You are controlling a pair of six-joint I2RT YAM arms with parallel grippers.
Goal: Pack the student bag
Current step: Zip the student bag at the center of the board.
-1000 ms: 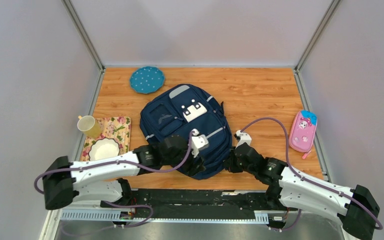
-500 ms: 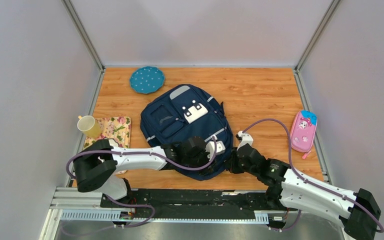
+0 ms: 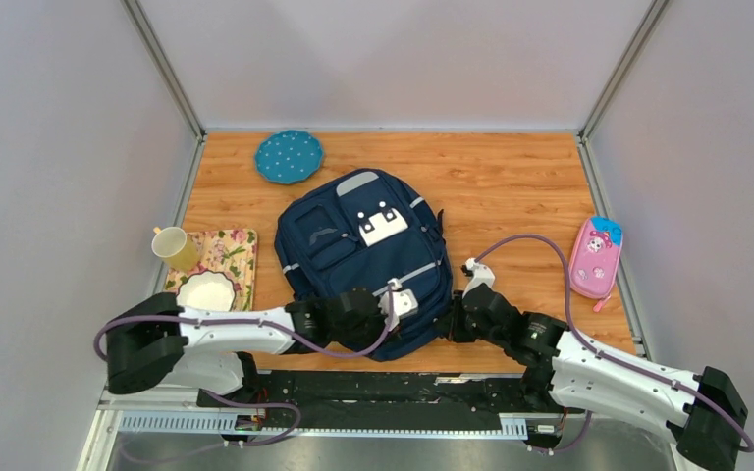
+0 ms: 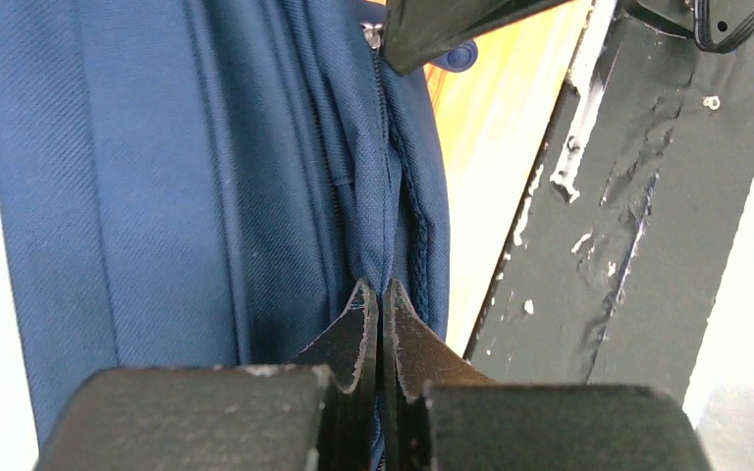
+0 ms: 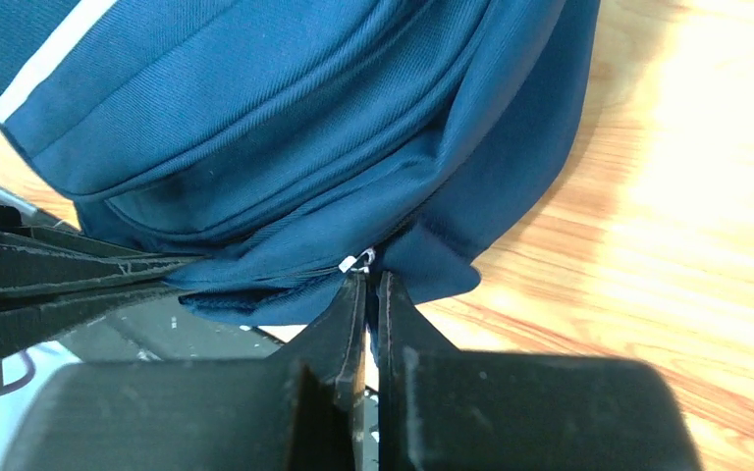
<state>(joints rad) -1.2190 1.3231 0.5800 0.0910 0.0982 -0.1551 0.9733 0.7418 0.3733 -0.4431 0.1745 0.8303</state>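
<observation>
Left wrist view shows the left end effector (image 4: 381, 294) pinched shut on a fold of the blue bag (image 4: 157, 177), right at its zip (image 4: 386, 177). The right end effector (image 5: 365, 285) is shut too, nipping the bag's edge by the zip. The bag lies on the desk (image 3: 511, 186), its near edge between both end effectors, the rest stretching away from them

The student bag (image 4: 157, 196) is matt, finely woven cloth.
</observation>
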